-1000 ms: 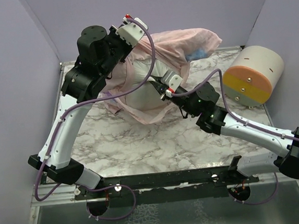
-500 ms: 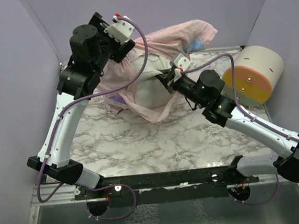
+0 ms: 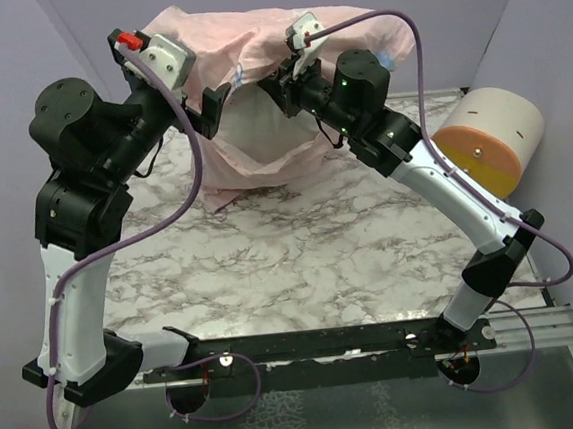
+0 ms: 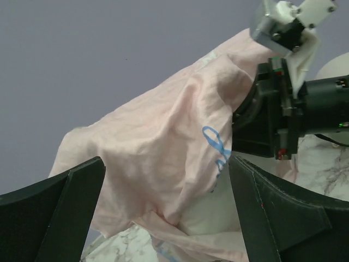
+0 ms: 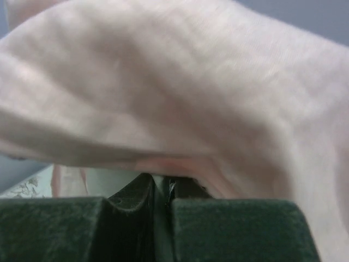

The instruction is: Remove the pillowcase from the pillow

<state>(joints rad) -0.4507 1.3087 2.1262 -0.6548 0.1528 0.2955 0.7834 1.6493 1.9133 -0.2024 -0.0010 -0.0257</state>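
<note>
Top external view: both arms are raised at the back of the marble table (image 3: 321, 262), with the pillowcase (image 3: 221, 39) held up high between them, plain pale pink side out. The pillow (image 3: 259, 127) shows as a white bulge in the gap under the raised cloth, between the two grippers, its lower end wrapped in pink fabric that sags toward the tabletop; whether it touches the table is unclear. The left gripper (image 3: 212, 106) sits at the left edge of the white bulge and the right gripper (image 3: 277, 83) at its upper right, at the raised cloth's lower edge. A cream and orange cylinder (image 3: 486, 147) lies on its side at the right edge of the table, well apart from the cloth. Left wrist view: the fingers (image 4: 54, 218) are spread wide with nothing between them; the pillowcase hangs beyond them, a blue mark (image 4: 217, 147) on it, white pillow below it, and the right gripper is against the cloth's right side. Right wrist view: the fingers (image 5: 229, 229) are pressed together, pinching a fold of the pink pillowcase, which fills the frame above them.
</note>
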